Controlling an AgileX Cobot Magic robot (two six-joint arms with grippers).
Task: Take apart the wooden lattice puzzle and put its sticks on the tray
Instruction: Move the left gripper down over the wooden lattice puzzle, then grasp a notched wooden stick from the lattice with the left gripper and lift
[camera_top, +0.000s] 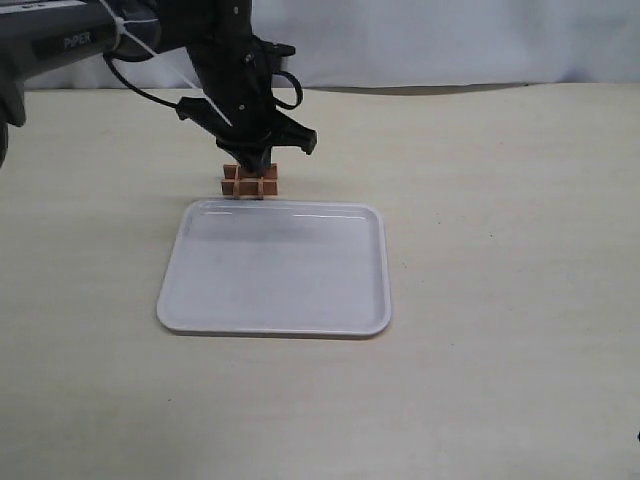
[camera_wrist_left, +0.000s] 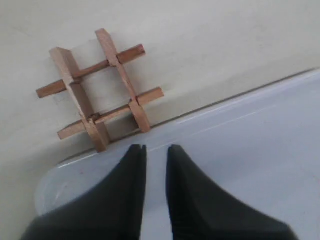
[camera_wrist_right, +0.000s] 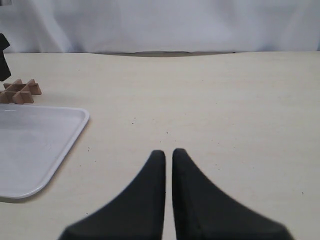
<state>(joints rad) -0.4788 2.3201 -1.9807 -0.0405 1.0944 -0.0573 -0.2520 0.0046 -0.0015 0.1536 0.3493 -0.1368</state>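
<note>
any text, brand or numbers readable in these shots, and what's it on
"PiPER": pale lettering on the dark upper link of the left arm, exterior view.
Nothing else reads: the wooden lattice puzzle, the tray and the table carry no markings, and both wrist views show no text.

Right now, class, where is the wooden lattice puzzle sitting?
In the exterior view, the wooden lattice puzzle lies on the table, left of centre, just beyond the far rim of the tray, close by the left gripper.
</note>
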